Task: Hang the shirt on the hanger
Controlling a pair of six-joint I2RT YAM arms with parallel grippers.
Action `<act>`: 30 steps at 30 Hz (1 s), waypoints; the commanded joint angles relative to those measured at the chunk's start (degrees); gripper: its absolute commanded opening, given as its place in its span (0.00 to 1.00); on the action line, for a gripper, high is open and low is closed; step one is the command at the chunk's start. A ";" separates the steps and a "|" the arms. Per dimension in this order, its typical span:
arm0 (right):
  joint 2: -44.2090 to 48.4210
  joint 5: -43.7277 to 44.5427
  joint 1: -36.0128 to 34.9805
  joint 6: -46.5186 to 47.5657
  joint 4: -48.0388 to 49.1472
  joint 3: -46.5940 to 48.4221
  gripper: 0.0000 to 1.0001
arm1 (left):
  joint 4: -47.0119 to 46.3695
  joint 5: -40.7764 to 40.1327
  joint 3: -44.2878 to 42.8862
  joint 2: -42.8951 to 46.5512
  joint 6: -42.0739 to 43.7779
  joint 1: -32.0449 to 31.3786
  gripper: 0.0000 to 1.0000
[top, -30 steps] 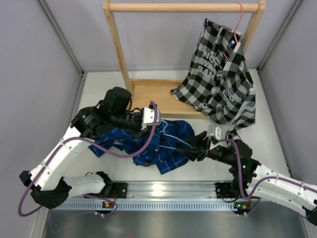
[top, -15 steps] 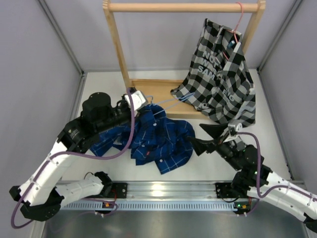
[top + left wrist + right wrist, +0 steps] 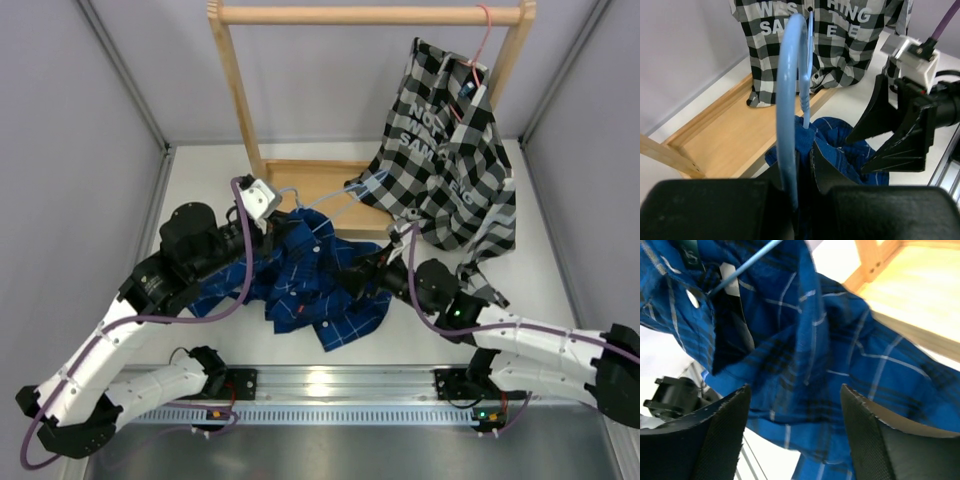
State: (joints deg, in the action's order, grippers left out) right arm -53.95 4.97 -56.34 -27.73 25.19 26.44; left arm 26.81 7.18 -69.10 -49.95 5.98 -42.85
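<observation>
The dark blue plaid shirt (image 3: pixel 325 285) lies crumpled on the table in front of the rack. The light-blue wire hanger (image 3: pixel 335 200) rises out of it toward the rack base. My left gripper (image 3: pixel 280 222) is shut on the hanger (image 3: pixel 790 90) near its hook, with shirt cloth (image 3: pixel 840 135) bunched against the fingers. My right gripper (image 3: pixel 360 272) is open at the shirt's right edge, pointing left. In the right wrist view the shirt (image 3: pixel 805 350) fills the space between the spread fingers (image 3: pixel 725 430), and the hanger wire (image 3: pixel 747 262) crosses the top left.
A wooden rack (image 3: pixel 370 14) stands at the back with its base board (image 3: pixel 300 185) on the table. A black-and-white checked shirt (image 3: pixel 440 150) hangs from it on a pink hanger (image 3: pixel 484 40). Grey walls close both sides. A metal rail (image 3: pixel 330 385) runs along the near edge.
My left gripper has pulled the hanger back and left toward the rack, lifting part of the shirt. My right gripper has swung left and now reaches the shirt's right edge, still open.
</observation>
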 commanded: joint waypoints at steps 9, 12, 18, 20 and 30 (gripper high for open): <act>-15.56 -3.04 0.61 -3.91 16.03 5.64 0.57 | -9.32 -1.73 1.77 2.14 -2.99 0.05 0.00; -18.37 -4.09 0.61 -5.23 18.49 5.99 0.51 | -9.32 -2.26 1.95 2.40 -2.99 0.05 0.00; -19.00 -1.91 1.31 -6.20 19.73 5.56 0.10 | -9.32 -2.43 2.30 3.90 -2.99 0.05 0.00; -17.24 1.43 2.36 -4.97 16.75 6.26 0.00 | -8.79 -2.52 2.57 4.95 -2.99 0.05 0.00; -13.19 -8.91 20.46 -4.37 -6.01 14.51 0.00 | -3.18 4.33 5.03 9.43 -0.71 0.05 0.00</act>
State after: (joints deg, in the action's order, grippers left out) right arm -67.70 0.69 -40.75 -33.45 27.14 36.12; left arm 24.21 7.79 -64.64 -42.09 4.34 -42.85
